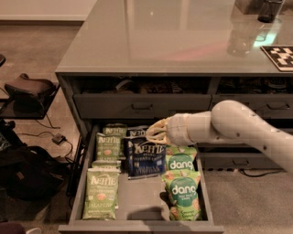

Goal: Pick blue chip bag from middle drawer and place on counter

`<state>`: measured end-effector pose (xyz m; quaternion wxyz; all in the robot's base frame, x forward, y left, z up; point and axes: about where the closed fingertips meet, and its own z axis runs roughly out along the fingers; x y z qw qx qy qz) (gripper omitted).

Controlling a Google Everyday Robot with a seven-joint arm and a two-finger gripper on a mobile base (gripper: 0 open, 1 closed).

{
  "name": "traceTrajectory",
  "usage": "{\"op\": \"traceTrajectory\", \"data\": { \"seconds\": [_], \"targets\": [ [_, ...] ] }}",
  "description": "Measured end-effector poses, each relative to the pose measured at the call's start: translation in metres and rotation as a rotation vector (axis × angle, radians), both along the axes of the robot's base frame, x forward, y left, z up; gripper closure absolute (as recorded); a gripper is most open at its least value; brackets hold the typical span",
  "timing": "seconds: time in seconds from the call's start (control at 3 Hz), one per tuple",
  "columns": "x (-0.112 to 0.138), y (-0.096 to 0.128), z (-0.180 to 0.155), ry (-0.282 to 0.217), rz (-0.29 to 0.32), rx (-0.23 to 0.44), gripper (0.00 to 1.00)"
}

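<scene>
The middle drawer (80,188) stands pulled open below the counter (160,41). My gripper (154,131), with pale fingers on a white arm reaching in from the right, is over the back middle of the drawer. It is shut on the top edge of a blue chip bag (145,158). The bag hangs upright from it, its lower edge still close to the drawer floor. Another blue chip bag (136,133) shows partly behind it at the drawer's back.
Green Kettle bags (101,192) lie along the drawer's left side and green dang bags (183,199) along its right. Narrower drawers with bar handles (142,106) sit above. A checkered board (279,55) and a dark cup (269,10) stand on the counter's far right. Black bags (27,176) lie on the floor at left.
</scene>
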<state>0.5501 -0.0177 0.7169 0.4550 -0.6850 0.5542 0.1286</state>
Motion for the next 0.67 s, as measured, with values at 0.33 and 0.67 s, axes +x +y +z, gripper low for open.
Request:
{"op": "traceTrajectory", "data": {
  "seconds": [0.33,0.67],
  "targets": [
    [0.01,-0.003,0.059,-0.035,0.008,0.001,1.0],
    [0.034,-0.016,0.122,-0.051,0.0,-0.011,1.0]
  ]
}}
